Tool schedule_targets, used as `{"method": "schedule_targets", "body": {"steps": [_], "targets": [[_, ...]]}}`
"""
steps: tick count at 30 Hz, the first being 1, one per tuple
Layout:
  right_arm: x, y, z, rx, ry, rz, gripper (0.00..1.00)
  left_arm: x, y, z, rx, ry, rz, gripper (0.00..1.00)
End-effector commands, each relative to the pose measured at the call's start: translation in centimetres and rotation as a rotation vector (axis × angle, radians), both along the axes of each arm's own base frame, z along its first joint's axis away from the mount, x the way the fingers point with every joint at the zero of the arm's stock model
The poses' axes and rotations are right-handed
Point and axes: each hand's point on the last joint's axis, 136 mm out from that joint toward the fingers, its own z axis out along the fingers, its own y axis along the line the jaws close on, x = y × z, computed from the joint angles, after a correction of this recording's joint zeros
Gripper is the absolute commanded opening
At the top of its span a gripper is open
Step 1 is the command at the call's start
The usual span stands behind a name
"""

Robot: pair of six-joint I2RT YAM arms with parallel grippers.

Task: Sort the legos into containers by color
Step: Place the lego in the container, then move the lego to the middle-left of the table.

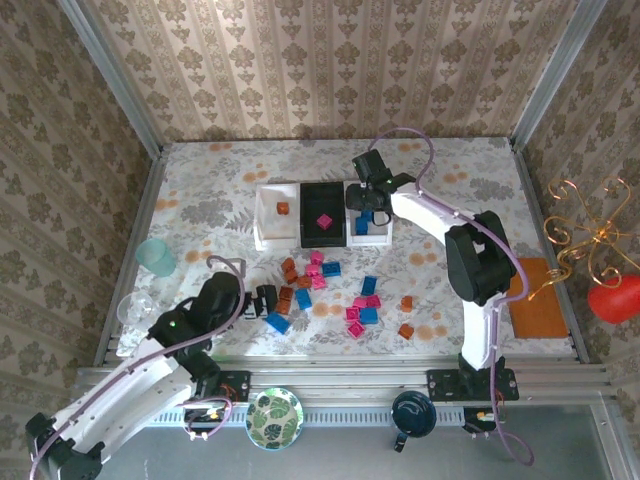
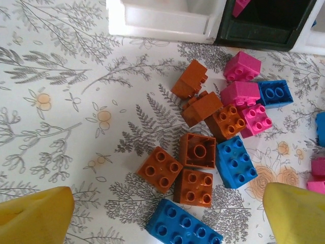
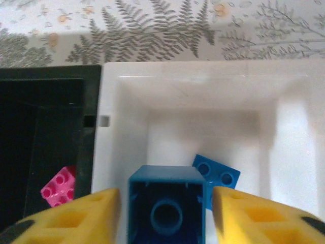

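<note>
Floral tabletop (image 1: 200, 180) between papered walls, three joined containers (image 1: 268, 228) at mid-table. Near-left of the black tray (image 1: 304, 215): left gripper (image 1: 264, 300), spread wide, yellow fingers (image 2: 33, 216) far apart above loose legos (image 2: 195, 152) in orange, pink and blue. Just left of the black tray: white tray (image 1: 258, 215) with one orange brick (image 1: 283, 208). Inside the black tray: one pink brick (image 1: 324, 221). Just right of it: second white tray (image 3: 203, 68) under the right gripper (image 1: 368, 212), parted narrowly around a blue brick (image 3: 166, 203), thin gaps either side, another blue brick (image 3: 216, 173) on the floor.
</note>
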Motion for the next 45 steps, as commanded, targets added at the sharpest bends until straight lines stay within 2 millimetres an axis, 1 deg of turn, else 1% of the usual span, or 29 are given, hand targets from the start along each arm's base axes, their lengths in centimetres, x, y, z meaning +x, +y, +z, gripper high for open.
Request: {"method": "schedule_targets", "body": {"steps": [1, 4, 6, 9, 11, 15, 17, 21, 25, 26, 29, 32, 34, 35, 37, 39, 41, 43, 45], "targets": [[-0.4, 0.6, 2.5, 0.026, -0.020, 0.011, 0.69, -0.4, -1.3, -0.9, 0.005, 0.052, -0.085, 0.93], [-1.7, 1.4, 4.4, 0.043, -0.058, 0.047, 0.72, -0.6, -1.9, -2.3, 0.034, 0.105, -0.118, 0.86], [-3.0, 1.9, 5.1, 0.048, -0.075, 0.074, 0.73, -0.6, -2.1, -3.4, 0.052, 0.133, -0.121, 0.82], [-5.1, 2.4, 5.3, 0.053, -0.085, 0.101, 0.73, -0.3, -1.6, -4.9, 0.097, 0.163, -0.091, 0.73], [-6.3, 2.4, 5.2, 0.059, -0.090, 0.107, 0.73, 0.0, -1.3, -5.6, 0.115, 0.170, -0.069, 0.71], [-8.3, 2.2, 5.1, 0.083, -0.092, 0.110, 0.73, 1.2, -1.5, -5.9, 0.101, 0.146, -0.052, 0.67], [-9.0, 2.1, 5.2, 0.095, -0.097, 0.108, 0.73, 1.8, -1.6, -6.2, 0.092, 0.154, -0.043, 0.63], [-10.0, 1.8, 5.5, 0.108, -0.104, 0.109, 0.73, 2.6, -1.6, -7.1, 0.109, 0.180, -0.033, 0.56], [-10.4, 1.3, 5.8, 0.102, -0.111, 0.103, 0.73, 2.7, -1.2, -8.1, 0.136, 0.211, -0.013, 0.49], [-10.5, 1.2, 5.8, 0.100, -0.114, 0.101, 0.73, 2.7, -0.7, -8.5, 0.148, 0.223, 0.005, 0.47], [-10.6, 1.0, 6.2, 0.102, -0.124, 0.098, 0.73, 2.6, 1.2, -9.3, 0.163, 0.264, 0.096, 0.37], [-10.7, 0.9, 6.5, 0.104, -0.132, 0.096, 0.73, 2.8, 2.9, -8.7, 0.160, 0.243, 0.179, 0.35], [-10.7, 0.8, 6.5, 0.103, -0.134, 0.094, 0.73, 2.9, 3.4, -8.0, 0.131, 0.217, 0.203, 0.35], [-10.8, 0.8, 6.6, 0.104, -0.136, 0.095, 0.73, 3.0, 3.1, -7.6, 0.107, 0.201, 0.191, 0.40], [-10.8, 0.7, 6.4, 0.097, -0.134, 0.095, 0.73, 3.3, 2.1, -6.5, 0.057, 0.156, 0.149, 0.53], [-10.8, 0.7, 6.3, 0.094, -0.133, 0.096, 0.73, 3.5, 1.3, -5.4, 0.026, 0.117, 0.116, 0.61], [-10.8, 0.7, 6.3, 0.097, -0.133, 0.095, 0.74, 3.5, 1.0, -4.7, 0.030, 0.093, 0.103, 0.67], [-10.9, 0.7, 6.3, 0.103, -0.135, 0.096, 0.74, 3.5, 0.9, -4.9, 0.045, 0.094, 0.104, 0.77], [-10.9, 0.8, 6.3, 0.108, -0.136, 0.096, 0.74, 3.7, 0.8, -5.8, 0.053, 0.118, 0.104, 0.80]]}}
